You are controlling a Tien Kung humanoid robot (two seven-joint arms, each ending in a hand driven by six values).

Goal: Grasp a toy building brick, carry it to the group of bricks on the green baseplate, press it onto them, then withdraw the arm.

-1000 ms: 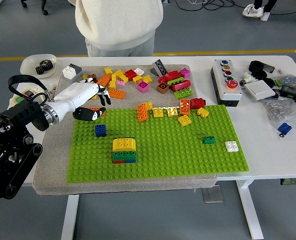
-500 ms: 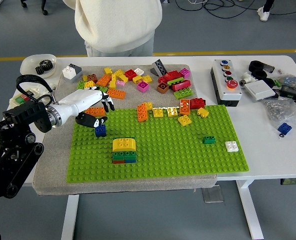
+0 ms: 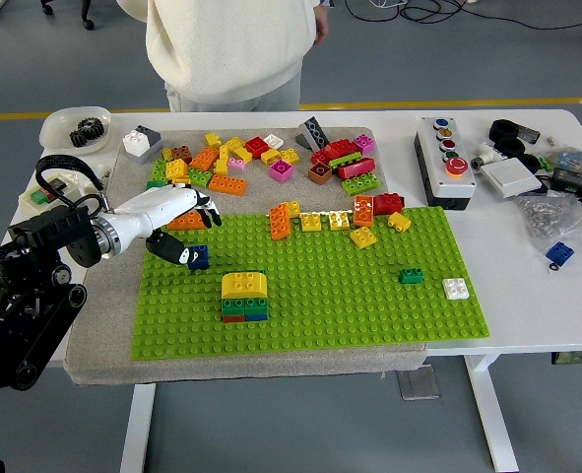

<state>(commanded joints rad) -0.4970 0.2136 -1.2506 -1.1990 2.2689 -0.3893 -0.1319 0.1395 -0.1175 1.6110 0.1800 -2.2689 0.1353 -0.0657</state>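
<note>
A green baseplate (image 3: 369, 296) lies on a grey mat. On its front left stands the group of bricks (image 3: 243, 297): a yellow curved brick on top of green, red and blue ones. A small blue brick (image 3: 199, 257) stands alone at the plate's left edge. My left hand (image 3: 190, 233), white with black fingertips, is over that edge. Its thumb (image 3: 169, 249) is low, just left of the blue brick. Its fingers (image 3: 208, 209) are spread above and behind the brick, not closed on it. The right arm is out of view.
Several loose bricks (image 3: 261, 158) lie on the mat behind the plate, and more along the plate's far edge (image 3: 340, 219). A button box (image 3: 445, 161) and clutter sit at the right. A bowl with gears (image 3: 74, 128) is at the far left. A person (image 3: 231, 49) stands at the far side.
My left hand has come down and toward the near side, bringing the thumb beside the blue brick. The blue brick and the group of bricks have not moved.
</note>
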